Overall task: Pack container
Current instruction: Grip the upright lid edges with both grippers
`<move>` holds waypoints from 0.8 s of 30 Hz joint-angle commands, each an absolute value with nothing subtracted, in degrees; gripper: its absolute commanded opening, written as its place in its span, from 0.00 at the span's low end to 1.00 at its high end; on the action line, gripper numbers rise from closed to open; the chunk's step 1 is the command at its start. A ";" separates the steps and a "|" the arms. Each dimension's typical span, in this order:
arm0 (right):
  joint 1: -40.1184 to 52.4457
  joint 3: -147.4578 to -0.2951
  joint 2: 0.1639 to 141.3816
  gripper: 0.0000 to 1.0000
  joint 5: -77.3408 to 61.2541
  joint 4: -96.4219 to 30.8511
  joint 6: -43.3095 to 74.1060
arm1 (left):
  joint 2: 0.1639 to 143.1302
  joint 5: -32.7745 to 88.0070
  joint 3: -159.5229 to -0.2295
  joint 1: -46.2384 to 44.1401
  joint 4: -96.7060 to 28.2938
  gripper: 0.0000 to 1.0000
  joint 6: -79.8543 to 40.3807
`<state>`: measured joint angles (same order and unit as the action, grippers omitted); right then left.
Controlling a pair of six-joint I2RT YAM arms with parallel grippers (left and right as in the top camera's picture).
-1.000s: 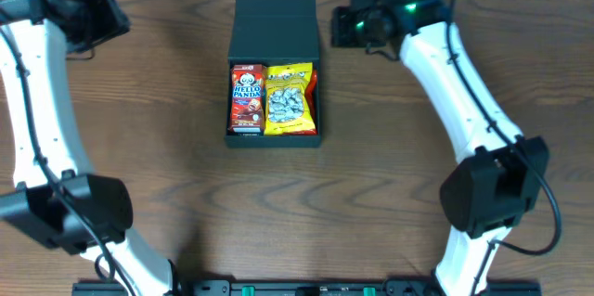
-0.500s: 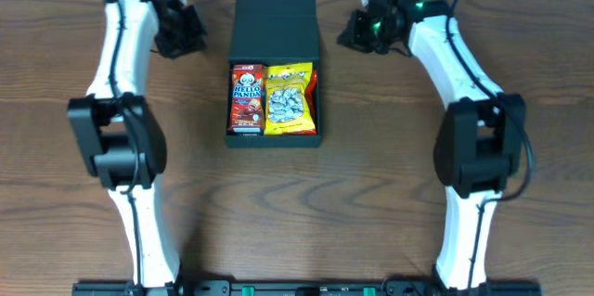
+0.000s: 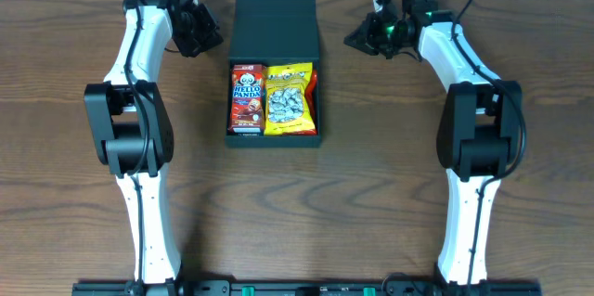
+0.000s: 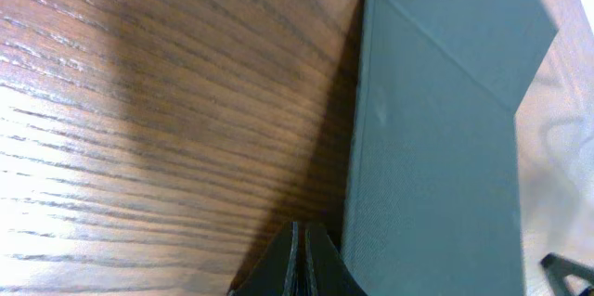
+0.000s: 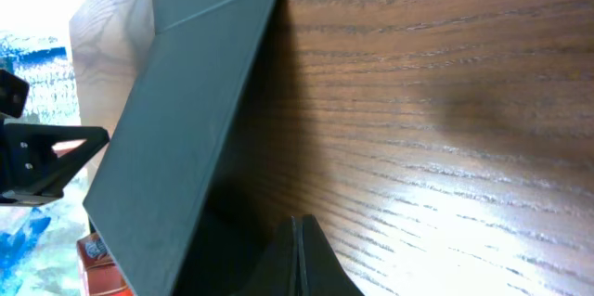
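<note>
Flanking the lid [image 3: 276, 25] like that, why are both arms so far back?

Probably to fold it shut. The container [image 3: 274, 139] sits mid-table toward the far side with its flap lying flat behind it. The Hello Panda box [image 3: 246, 99] on the left and the yellow packet [image 3: 290, 99] on the right are already inside.

And the claws?

The left gripper [image 3: 212, 40] is just beside the flap's left edge, the right gripper [image 3: 354, 40] near its right edge. Both wrist views show fingers pinched together on nothing. Closed tips could slip under and lift, I'd guess.
</note>
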<state>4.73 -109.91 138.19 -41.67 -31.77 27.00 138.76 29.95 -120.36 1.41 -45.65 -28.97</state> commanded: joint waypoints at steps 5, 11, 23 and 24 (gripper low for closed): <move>4.91 -110.21 141.95 0.01 -44.95 -27.70 29.41 | 140.68 30.94 -120.09 1.89 -43.42 0.06 -35.46; 5.19 -110.21 144.64 0.01 -49.19 -22.90 33.01 | 142.50 33.01 -120.11 1.89 -41.87 0.06 -37.98; 8.32 -110.21 146.85 0.01 -51.99 -16.14 38.24 | 143.15 32.91 -120.09 1.06 -40.12 0.06 -41.69; 8.56 -110.21 147.06 0.01 -52.03 -15.81 38.89 | 143.15 32.86 -120.11 0.93 -40.01 0.06 -42.13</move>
<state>7.64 -109.91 144.90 -49.78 -16.27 36.05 142.26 32.62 -120.36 1.37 -40.14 -40.56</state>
